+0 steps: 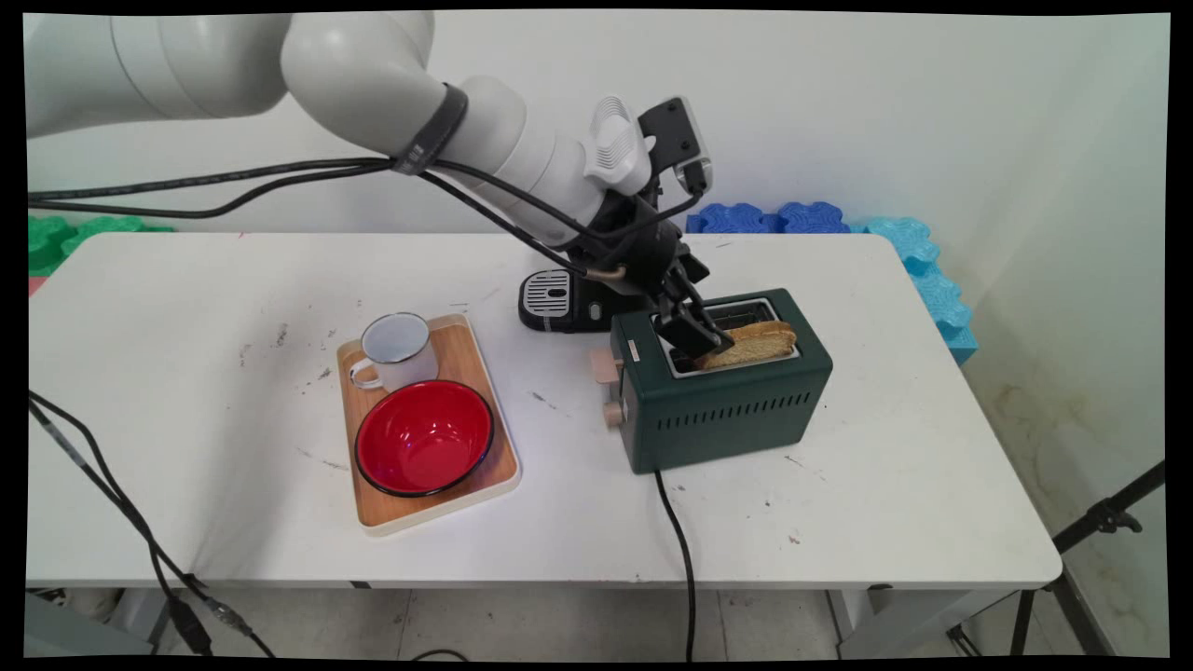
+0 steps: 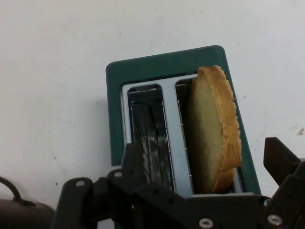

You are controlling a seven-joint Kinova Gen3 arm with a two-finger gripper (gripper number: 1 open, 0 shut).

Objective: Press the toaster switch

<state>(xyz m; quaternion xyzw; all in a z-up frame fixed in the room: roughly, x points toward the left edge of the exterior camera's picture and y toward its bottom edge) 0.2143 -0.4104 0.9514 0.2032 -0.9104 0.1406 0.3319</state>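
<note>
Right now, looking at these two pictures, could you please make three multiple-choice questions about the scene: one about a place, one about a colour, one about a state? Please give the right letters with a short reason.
1. Where does the slice of toast sit?
A. in one slot of the toaster
B. in the bowl
C. flat on the table

2. What colour is the inside of the bowl on the wooden tray?
A. blue
B. red
C. white

3. In what state is the gripper?
A. shut on the mug's handle
B. open, its fingers apart over the toaster's top
C. shut on the toaster's cord

Answers:
1 A: the hand view shows the slice standing in one slot, while the other slot is empty.
2 B: the main view shows a red inside with a dark rim, beside the white mug.
3 B: the hand view shows one finger on each side of the toaster's slots, gripping nothing.
</note>
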